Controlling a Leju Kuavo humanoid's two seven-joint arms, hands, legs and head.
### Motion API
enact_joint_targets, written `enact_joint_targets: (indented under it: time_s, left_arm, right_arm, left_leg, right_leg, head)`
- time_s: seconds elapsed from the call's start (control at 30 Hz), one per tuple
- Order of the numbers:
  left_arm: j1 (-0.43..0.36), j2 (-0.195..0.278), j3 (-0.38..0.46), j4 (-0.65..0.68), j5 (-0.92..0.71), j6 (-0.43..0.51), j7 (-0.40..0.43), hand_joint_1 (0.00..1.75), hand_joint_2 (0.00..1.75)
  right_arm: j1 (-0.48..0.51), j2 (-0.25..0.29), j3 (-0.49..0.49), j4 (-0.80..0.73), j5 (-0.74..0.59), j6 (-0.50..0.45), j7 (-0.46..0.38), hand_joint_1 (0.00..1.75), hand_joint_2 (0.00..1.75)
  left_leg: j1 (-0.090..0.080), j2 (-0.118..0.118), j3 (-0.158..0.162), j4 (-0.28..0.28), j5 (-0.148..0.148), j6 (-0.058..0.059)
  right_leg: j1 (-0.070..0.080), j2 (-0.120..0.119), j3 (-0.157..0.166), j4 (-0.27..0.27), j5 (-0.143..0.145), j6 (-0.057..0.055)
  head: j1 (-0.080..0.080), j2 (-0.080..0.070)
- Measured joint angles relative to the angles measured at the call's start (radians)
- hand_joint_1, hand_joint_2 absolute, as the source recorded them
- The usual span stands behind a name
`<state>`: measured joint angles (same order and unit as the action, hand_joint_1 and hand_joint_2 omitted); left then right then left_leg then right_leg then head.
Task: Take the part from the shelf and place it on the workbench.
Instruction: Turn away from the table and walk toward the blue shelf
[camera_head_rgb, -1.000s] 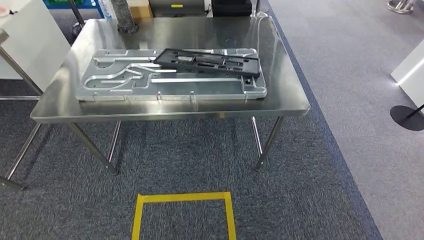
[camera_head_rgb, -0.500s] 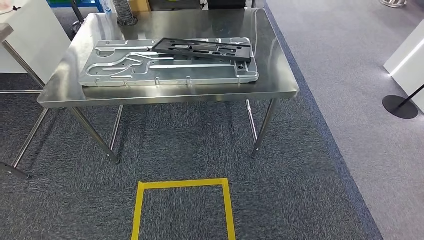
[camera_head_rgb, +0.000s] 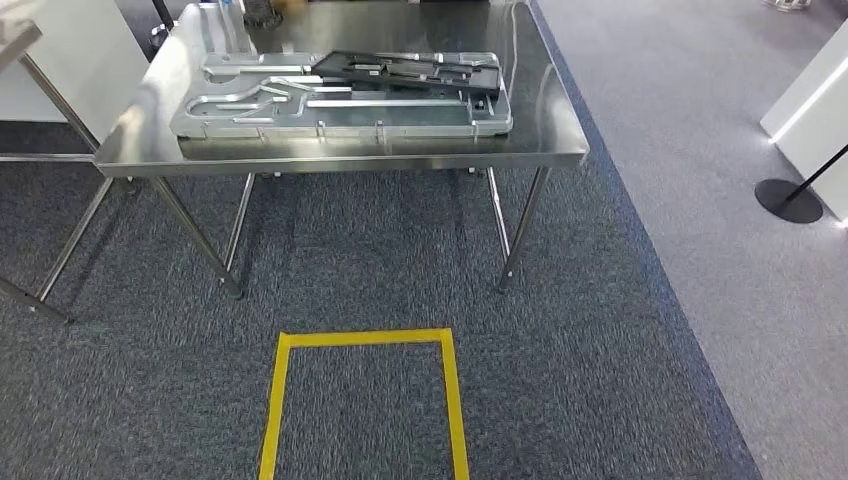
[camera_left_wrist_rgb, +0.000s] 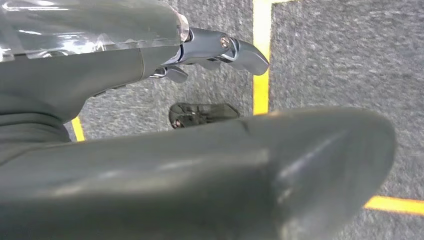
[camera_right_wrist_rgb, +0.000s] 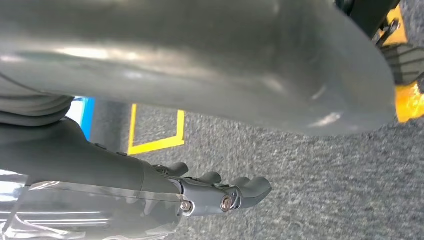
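Observation:
A long black part (camera_head_rgb: 410, 70) lies on a silver fixture plate (camera_head_rgb: 250, 105) with cut channels, on top of the steel workbench (camera_head_rgb: 540, 120) at the far side of the head view. Both arms hang at my sides. My left hand (camera_left_wrist_rgb: 125, 65) is over the grey carpet, its fingers (camera_left_wrist_rgb: 235, 47) held apart from the thick thumb, and it holds nothing. My right hand (camera_right_wrist_rgb: 150, 185) is also empty, with its fingers (camera_right_wrist_rgb: 240, 192) stretched out above the carpet.
A yellow tape square (camera_head_rgb: 365, 400) marks the carpet in front of me. A white cabinet (camera_head_rgb: 60, 60) and another table's legs (camera_head_rgb: 35, 295) stand at the left. A black stanchion base (camera_head_rgb: 788, 200) and a white unit (camera_head_rgb: 815, 90) are at the right.
The whole picture has shifted: the workbench and the yellow square sit higher and look a little smaller, so the camera has drawn back. The part and plate lie as before.

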<state>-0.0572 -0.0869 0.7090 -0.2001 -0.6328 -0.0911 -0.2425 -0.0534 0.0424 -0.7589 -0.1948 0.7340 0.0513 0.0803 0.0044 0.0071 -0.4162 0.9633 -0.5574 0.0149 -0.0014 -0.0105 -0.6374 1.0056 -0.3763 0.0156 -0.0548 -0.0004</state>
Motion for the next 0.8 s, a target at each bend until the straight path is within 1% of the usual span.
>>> enact_joint_targets:
  time_s: [0.03,0.07,0.1,0.13,0.17,0.2,0.23,0.27,0.3,0.33,0.37,0.4,0.43,0.47,0.5,0.53,0.57,0.6,0.63,0.67,0.7,0.73,0.77,0.8]
  left_arm:
    - [0.001,-0.001,0.0,0.0,0.0,0.0,0.0,0.0,0.0]
    - [0.002,-0.001,0.001,0.0,0.001,0.001,0.001,0.0,0.0]
    - [0.002,-0.002,0.001,0.001,0.001,0.001,0.002,0.0,0.0]
    - [0.003,-0.001,0.002,0.001,0.001,0.002,0.003,0.0,0.0]
    - [0.003,-0.001,0.003,0.001,0.001,0.003,0.004,0.0,0.0]
    - [0.003,-0.001,0.004,0.001,0.001,0.003,0.004,0.0,0.0]
    - [0.004,-0.001,0.005,0.001,0.001,0.004,0.005,0.0,0.0]
    - [0.004,-0.001,0.006,0.001,0.001,0.005,0.005,0.0,0.0]
    - [0.004,-0.001,0.007,0.001,0.002,0.007,0.005,0.0,0.0]
    - [0.003,-0.001,0.008,0.001,0.002,0.009,0.004,0.0,0.0]
    - [0.003,-0.002,0.009,0.001,0.003,0.011,0.003,0.0,0.0]
    - [0.003,-0.002,0.009,0.001,0.004,0.012,0.004,0.0,0.0]
    - [0.003,-0.003,0.01,0.001,0.005,0.013,0.005,0.0,0.0]
    - [0.003,-0.003,0.012,0.001,0.005,0.014,0.006,0.0,0.0]
    - [0.003,-0.003,0.014,0.001,0.005,0.015,0.007,0.0,0.0]
    - [0.004,-0.003,0.016,0.001,0.005,0.016,0.008,0.0,0.0]
    - [0.004,-0.003,0.018,0.001,0.005,0.017,0.008,0.0,0.0]
    - [0.005,-0.003,0.02,0.001,0.004,0.019,0.01,0.0,0.0]
    - [0.006,-0.003,0.022,0.001,0.004,0.02,0.011,0.0,0.0]
    - [0.007,-0.003,0.023,0.001,0.004,0.022,0.012,0.0,0.0]
    - [0.008,-0.003,0.024,0.001,0.003,0.025,0.013,0.0,0.0]
    - [0.009,-0.003,0.024,0.001,0.002,0.028,0.014,0.0,0.0]
    - [0.01,-0.003,0.024,0.001,0.0,0.031,0.016,0.0,0.0]
    - [0.01,-0.002,0.024,0.001,-0.002,0.034,0.017,0.0,0.0]
  right_arm:
    - [0.0,0.0,-0.001,0.0,0.001,0.001,-0.001,0.0,0.0]
    - [0.001,-0.001,-0.001,0.0,0.001,0.002,-0.003,0.0,0.0]
    - [0.002,-0.001,-0.002,0.0,0.002,0.003,-0.005,0.0,0.0]
    - [0.002,0.0,-0.002,0.001,0.002,0.004,-0.006,0.0,0.0]
    - [0.002,0.0,-0.002,0.001,0.003,0.004,-0.008,0.0,0.0]
    - [0.002,0.0,-0.002,0.002,0.004,0.005,-0.01,0.0,0.0]
    - [0.002,0.0,-0.002,0.002,0.004,0.005,-0.012,0.0,0.0]
    - [0.001,0.0,-0.002,0.002,0.006,0.006,-0.015,0.0,0.0]
    - [0.001,0.0,-0.002,0.002,0.008,0.007,-0.017,0.0,0.0]
    - [0.0,0.0,-0.002,0.002,0.009,0.008,-0.019,0.0,0.0]
    - [-0.001,0.0,-0.002,0.002,0.011,0.009,-0.02,0.0,0.0]
    - [-0.003,-0.001,-0.002,0.002,0.012,0.01,-0.021,0.0,0.0]
    - [-0.004,-0.001,-0.002,0.002,0.013,0.012,-0.022,0.0,0.0]
    - [-0.005,-0.001,-0.002,0.002,0.014,0.013,-0.022,0.0,0.0]
    - [-0.006,-0.001,-0.002,0.002,0.014,0.014,-0.022,0.0,0.0]
    - [-0.005,-0.002,-0.002,0.002,0.014,0.015,-0.022,0.0,0.0]
    - [-0.005,-0.002,-0.002,0.002,0.014,0.015,-0.022,0.0,0.0]
    - [-0.005,-0.002,-0.002,0.002,0.014,0.016,-0.022,0.0,0.0]
    - [-0.005,-0.002,-0.002,0.002,0.014,0.016,-0.023,0.0,0.0]
    - [-0.004,-0.002,-0.002,0.002,0.014,0.015,-0.025,0.0,0.0]
    - [-0.003,-0.002,-0.002,0.002,0.014,0.013,-0.029,0.0,0.0]
    - [-0.003,-0.002,-0.002,0.002,0.014,0.01,-0.035,0.0,0.0]
    - [-0.002,-0.002,-0.003,0.002,0.014,0.005,-0.041,0.0,0.0]
    - [-0.001,-0.001,-0.003,0.002,0.014,0.0,-0.046,0.0,0.0]
  left_leg:
    - [0.001,0.002,-0.009,0.002,0.01,0.007]
    - [0.002,0.005,-0.019,0.001,0.021,0.015]
    - [0.002,0.007,-0.032,0.001,0.034,0.022]
    - [0.001,0.009,-0.046,0.001,0.046,0.027]
    - [0.0,0.009,-0.061,0.002,0.057,0.03]
    - [-0.002,0.009,-0.078,0.004,0.07,0.031]
    - [-0.004,0.009,-0.095,0.007,0.081,0.03]
    - [-0.004,0.009,-0.112,0.012,0.092,0.029]
    - [-0.005,0.009,-0.129,0.017,0.101,0.027]
    - [-0.005,0.009,-0.143,0.022,0.108,0.025]
    - [-0.007,0.008,-0.156,0.027,0.114,0.022]
    - [-0.008,0.008,-0.165,0.03,0.121,0.018]
    - [-0.009,0.009,-0.171,0.032,0.128,0.013]
    - [-0.009,0.01,-0.175,0.032,0.135,0.007]
    - [-0.008,0.01,-0.177,0.031,0.143,0.001]
    - [-0.006,0.01,-0.18,0.033,0.144,-0.005]
    - [-0.005,0.008,-0.187,0.046,0.131,-0.01]
    - [-0.003,0.005,-0.2,0.078,0.103,-0.015]
    - [-0.001,0.003,-0.219,0.13,0.063,-0.02]
    - [0.001,0.002,-0.243,0.198,0.019,-0.024]
    - [0.003,0.002,-0.263,0.264,-0.014,-0.027]
    - [0.006,0.002,-0.272,0.307,-0.028,-0.031]
    - [0.007,0.002,-0.264,0.314,-0.023,-0.033]
    - [0.009,0.002,-0.234,0.276,0.0,-0.035]
  right_leg:
    - [-0.002,0.002,-0.005,0.004,-0.005,0.006]
    - [-0.004,0.004,-0.012,0.019,-0.028,0.012]
    - [-0.006,0.005,-0.023,0.056,-0.072,0.018]
    - [-0.008,0.006,-0.037,0.11,-0.128,0.023]
    - [-0.01,0.006,-0.05,0.175,-0.178,0.027]
    - [-0.011,0.006,-0.059,0.238,-0.208,0.03]
    - [-0.011,0.006,-0.056,0.276,-0.211,0.031]
    - [-0.011,0.006,-0.038,0.283,-0.192,0.03]
    - [-0.011,0.006,-0.003,0.255,-0.162,0.027]
    - [-0.01,0.006,0.047,0.195,-0.138,0.023]
    - [-0.007,0.006,0.107,0.115,-0.133,0.016]
    - [-0.005,0.006,0.157,0.039,-0.141,0.009]
    - [-0.001,0.005,0.192,-0.017,-0.154,0.003]
    - [0.002,0.005,0.208,-0.049,-0.165,-0.003]
    - [0.002,0.005,0.207,-0.059,-0.163,-0.009]
    - [0.001,0.004,0.203,-0.061,-0.155,-0.016]
    - [-0.001,0.003,0.198,-0.064,-0.147,-0.023]
    - [-0.004,0.001,0.192,-0.067,-0.139,-0.03]
    - [-0.004,-0.001,0.186,-0.067,-0.132,-0.034]
    - [-0.004,-0.001,0.178,-0.066,-0.126,-0.036]
    - [-0.003,-0.002,0.17,-0.064,-0.121,-0.036]
    - [-0.003,-0.001,0.162,-0.061,-0.117,-0.035]
    - [-0.004,-0.001,0.155,-0.057,-0.114,-0.034]
    - [-0.005,-0.001,0.148,-0.052,-0.112,-0.031]
  head:
    - [0.0,0.0]
    - [0.0,0.0]
    - [0.0,0.0]
    - [0.0,0.0]
    - [0.0,0.0]
    - [0.0,0.0]
    - [0.0,0.0]
    - [0.0,0.0]
    - [0.0,0.0]
    - [0.0,0.0]
    - [0.0,0.0]
    - [0.0,0.0]
    - [0.0,0.0]
    - [0.0,0.0]
    - [0.0,0.0]
    - [0.0,0.0]
    - [0.0,0.0]
    - [0.0,0.0]
    - [0.0,0.0]
    - [0.0,0.0]
    - [0.0,0.0]
    - [0.0,0.0]
    - [0.0,0.0]
    - [0.0,0.0]
